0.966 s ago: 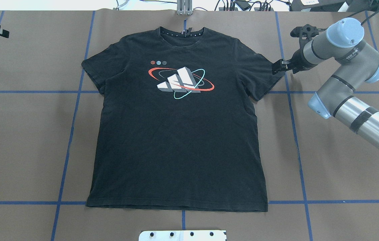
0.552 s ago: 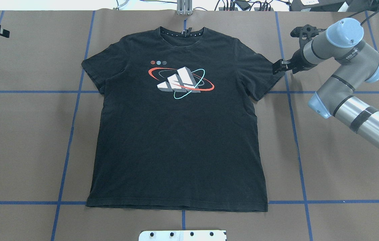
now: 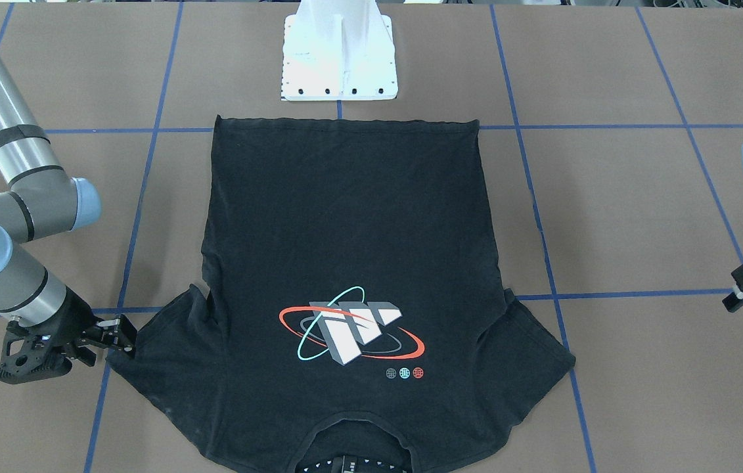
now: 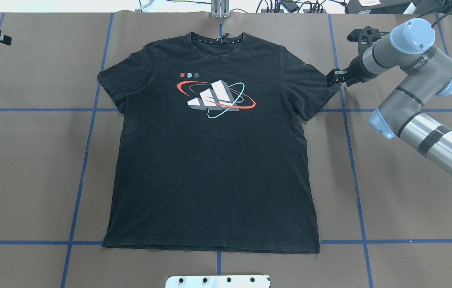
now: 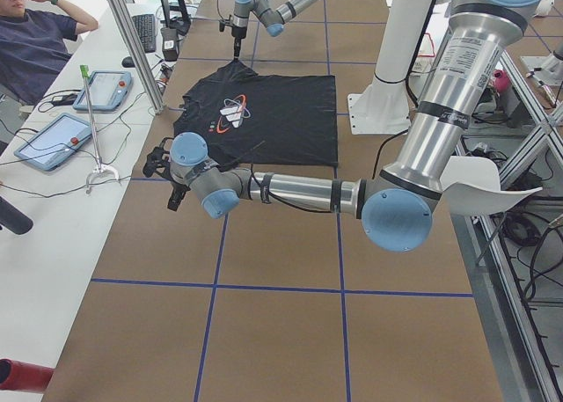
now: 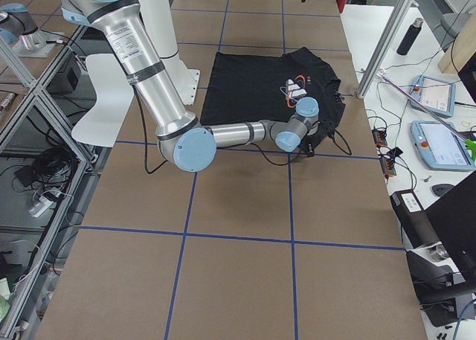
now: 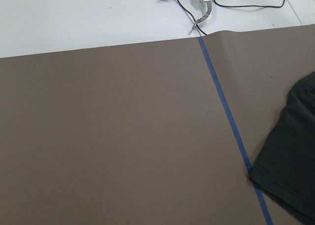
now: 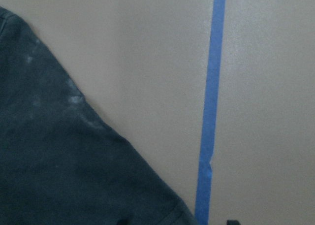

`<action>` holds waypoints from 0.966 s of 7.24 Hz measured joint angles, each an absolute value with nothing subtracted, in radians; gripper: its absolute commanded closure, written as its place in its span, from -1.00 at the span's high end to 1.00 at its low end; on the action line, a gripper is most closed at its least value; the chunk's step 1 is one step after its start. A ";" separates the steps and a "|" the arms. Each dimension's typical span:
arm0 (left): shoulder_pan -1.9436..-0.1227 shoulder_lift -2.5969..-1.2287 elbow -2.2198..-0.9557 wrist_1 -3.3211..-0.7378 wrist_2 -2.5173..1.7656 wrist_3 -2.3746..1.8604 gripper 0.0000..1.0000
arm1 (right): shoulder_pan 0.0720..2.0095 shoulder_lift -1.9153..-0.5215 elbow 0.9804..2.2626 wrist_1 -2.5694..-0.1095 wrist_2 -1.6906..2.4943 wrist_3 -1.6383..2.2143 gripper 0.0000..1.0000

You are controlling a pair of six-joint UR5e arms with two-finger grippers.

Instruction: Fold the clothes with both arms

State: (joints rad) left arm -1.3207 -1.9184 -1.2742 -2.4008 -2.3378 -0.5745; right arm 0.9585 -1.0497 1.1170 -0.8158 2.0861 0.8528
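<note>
The T-shirt point(image 4: 210, 168) is black, with a print point(image 4: 216, 98) of grey-white blocks circled by one red ring and one teal ring, the table point(image 4: 389, 192) is brown with a grid of blue tape lines point(image 4: 86, 160), and the right arm point(image 4: 421, 120) is silver-grey with light blue caps point(image 4: 413, 34).

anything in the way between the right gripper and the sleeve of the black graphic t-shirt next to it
Nothing visible stands between them. The right gripper is already at the sleeve edge of the black short-sleeved T-shirt, with only bare brown table beside it.
</note>
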 measured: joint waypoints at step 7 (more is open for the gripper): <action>-1.321 -1.917 -1.280 -2.399 -2.338 -0.576 1.00 | 0.959 -1.052 1.118 -0.840 2.089 0.854 -0.54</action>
